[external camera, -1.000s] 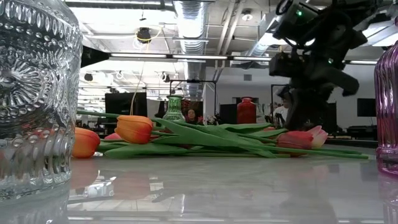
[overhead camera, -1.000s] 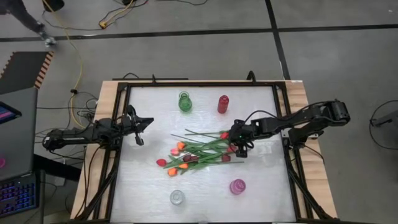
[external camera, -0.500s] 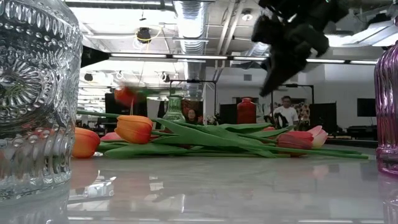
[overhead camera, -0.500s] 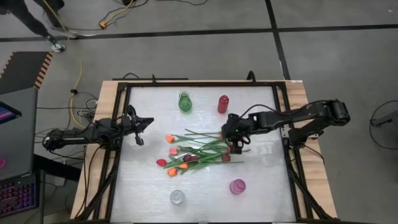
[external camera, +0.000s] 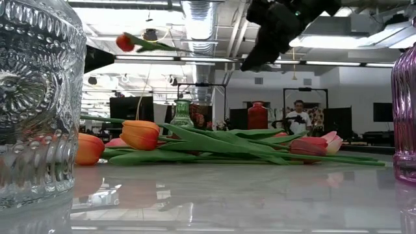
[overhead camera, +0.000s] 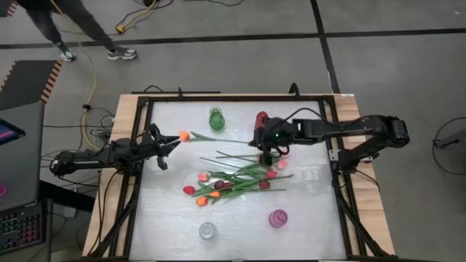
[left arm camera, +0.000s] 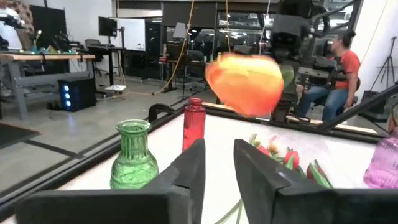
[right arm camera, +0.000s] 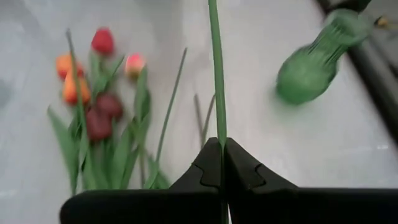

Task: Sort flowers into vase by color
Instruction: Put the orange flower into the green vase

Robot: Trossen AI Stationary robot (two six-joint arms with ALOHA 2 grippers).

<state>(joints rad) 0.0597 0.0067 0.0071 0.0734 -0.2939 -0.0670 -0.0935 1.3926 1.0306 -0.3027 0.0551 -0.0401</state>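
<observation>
Right gripper [overhead camera: 263, 140] risen toward worktop's far edge since earlier, fingers pinching orange tulip [overhead camera: 184, 135] stem, lifted off flower pile [overhead camera: 231, 179]. Left gripper [overhead camera: 169, 144] spread near left edge.

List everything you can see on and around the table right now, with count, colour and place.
Lifted tulip: one, orange head, long green stem, held in the air across the table's middle, head near the left gripper.
Tulip pile: about ten, orange, red, pink and maroon heads with green stems, lying at the table's centre.
Green vase: one, far edge, left of the red one.
Red vase: one, far edge, partly behind the right arm.
Pink vase: one, near edge, right.
Clear vase: one, near edge, centre.
Person: one, dark clothes, on the floor beyond the table's left corner.
Left gripper: open, waiting at the table's left edge.
Right gripper: shut on the lifted tulip's stem.
</observation>
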